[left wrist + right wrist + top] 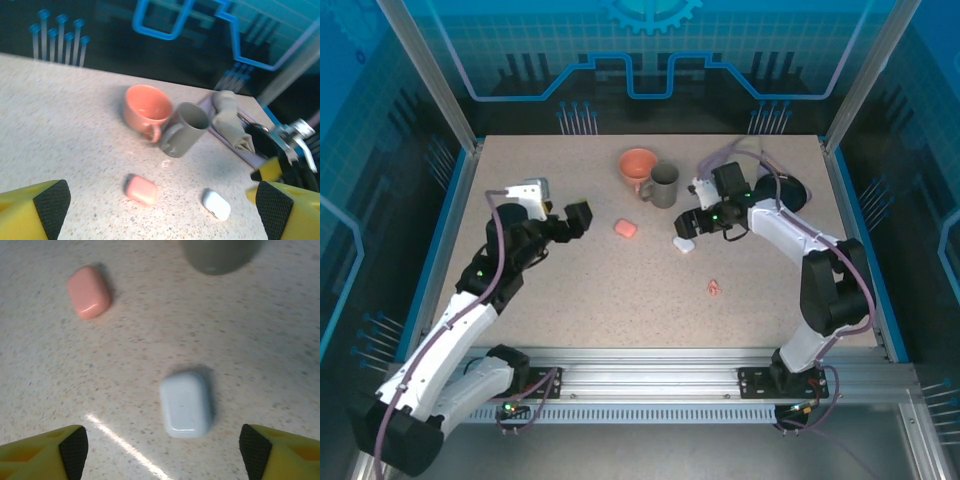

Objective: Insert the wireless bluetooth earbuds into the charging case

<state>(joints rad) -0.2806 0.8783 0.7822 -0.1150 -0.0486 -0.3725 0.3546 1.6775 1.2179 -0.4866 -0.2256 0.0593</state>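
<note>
Pink earbuds (714, 288): a small salmon-coloured clump lying loose on the worktop (570, 310). They sit right of centre, closer to the near edge than anything else on it. Too small in the overhead view to tell how the two buds lie against each other. Nothing touches them.

White case (684, 246): farther back and slightly left of the earbuds, lid shut, flat on the worktop. Right tool (684, 230) hangs directly over it with its fingers spread wide. In the right wrist view the black pads (74, 452) sit at the two bottom corners. The case lies between and ahead of them, clear of both. The tool holds nothing.

Pink case (625, 229): left of the white one, near the worktop's centre, lid shut, apart from everything else.

Orange cup (638, 164) and grey mug (664, 186): toward the far edge, behind the two cases. They stand side by side, cup on the left. Whether they touch or are only just beside each other, I cannot tell.

Left tool (578, 218): raised over the left half of the worktop, left of the pink case and pointing toward it. Its fingers are spread to full width with nothing between them. In its wrist view both cases, the cup and the mug lie ahead.
</note>
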